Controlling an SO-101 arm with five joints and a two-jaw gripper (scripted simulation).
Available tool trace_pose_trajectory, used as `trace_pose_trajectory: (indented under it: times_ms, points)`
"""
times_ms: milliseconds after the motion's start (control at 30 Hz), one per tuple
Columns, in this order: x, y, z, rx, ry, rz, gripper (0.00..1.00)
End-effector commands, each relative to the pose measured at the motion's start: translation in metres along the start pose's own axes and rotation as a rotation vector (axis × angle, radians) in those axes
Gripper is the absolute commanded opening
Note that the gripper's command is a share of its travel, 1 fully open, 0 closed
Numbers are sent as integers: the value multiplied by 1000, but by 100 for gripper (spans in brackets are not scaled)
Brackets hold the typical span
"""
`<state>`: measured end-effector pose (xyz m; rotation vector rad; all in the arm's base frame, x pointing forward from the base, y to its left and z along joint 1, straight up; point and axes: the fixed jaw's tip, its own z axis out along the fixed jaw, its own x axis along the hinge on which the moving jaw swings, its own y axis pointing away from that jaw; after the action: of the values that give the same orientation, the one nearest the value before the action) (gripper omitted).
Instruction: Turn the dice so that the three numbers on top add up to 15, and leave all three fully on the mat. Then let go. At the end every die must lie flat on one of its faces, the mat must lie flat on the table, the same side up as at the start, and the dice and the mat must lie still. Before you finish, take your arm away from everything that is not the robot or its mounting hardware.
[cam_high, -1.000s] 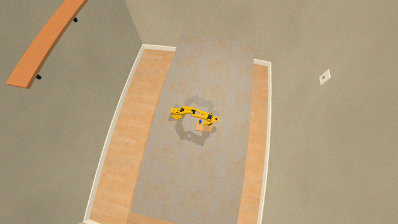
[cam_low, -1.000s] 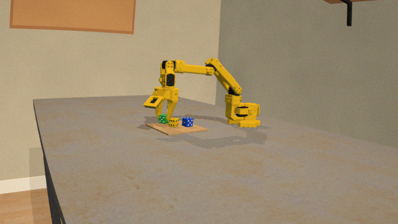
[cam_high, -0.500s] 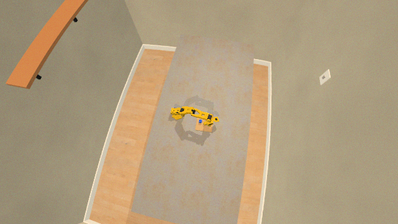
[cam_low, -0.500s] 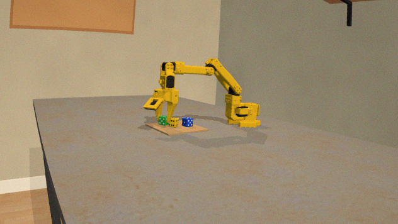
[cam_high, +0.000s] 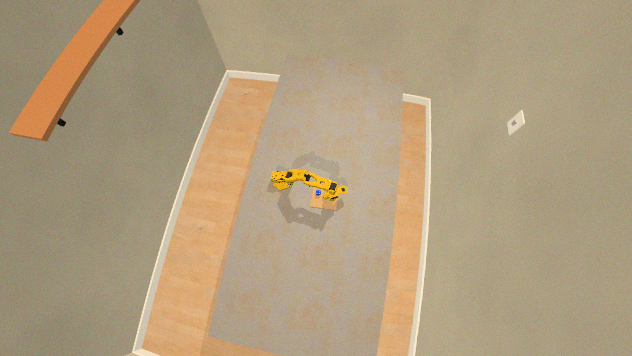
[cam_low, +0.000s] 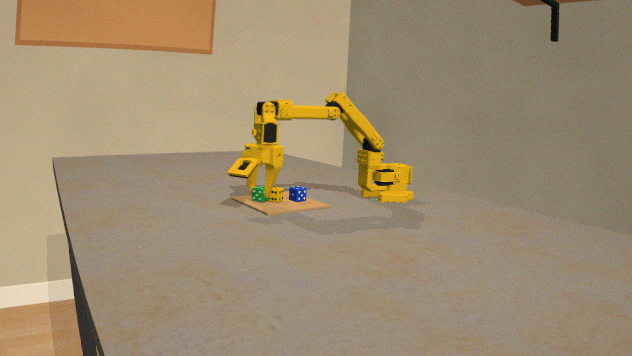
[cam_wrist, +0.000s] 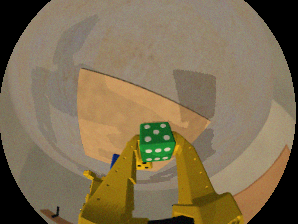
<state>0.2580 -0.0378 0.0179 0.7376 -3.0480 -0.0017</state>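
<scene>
No printed words, labels or brands legible anywhere.

Only readable marks are die pips. Small green cube die with white pips (cam_wrist: 157, 141), wrist view: the face toward the camera shows about five pips, the adjoining face below it shows a row of three, blurred. Small blue cube die with white pips (cam_low: 298, 193) and small yellow cube die with dark pips (cam_low: 276, 194), exterior view: pips visible on both, too small to count.
</scene>
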Motion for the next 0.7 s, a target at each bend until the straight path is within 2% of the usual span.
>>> trace_pose_trajectory:
  times_ms: [0, 233, 500, 667]
  points:
    - [-4, -5, -7, 29, -41, 9, 0]
    - [-4, -5, -7, 29, -41, 9, 1]
    - [-4, -5, -7, 29, -41, 9, 12]
    - [-4, -5, -7, 29, -41, 9, 14]
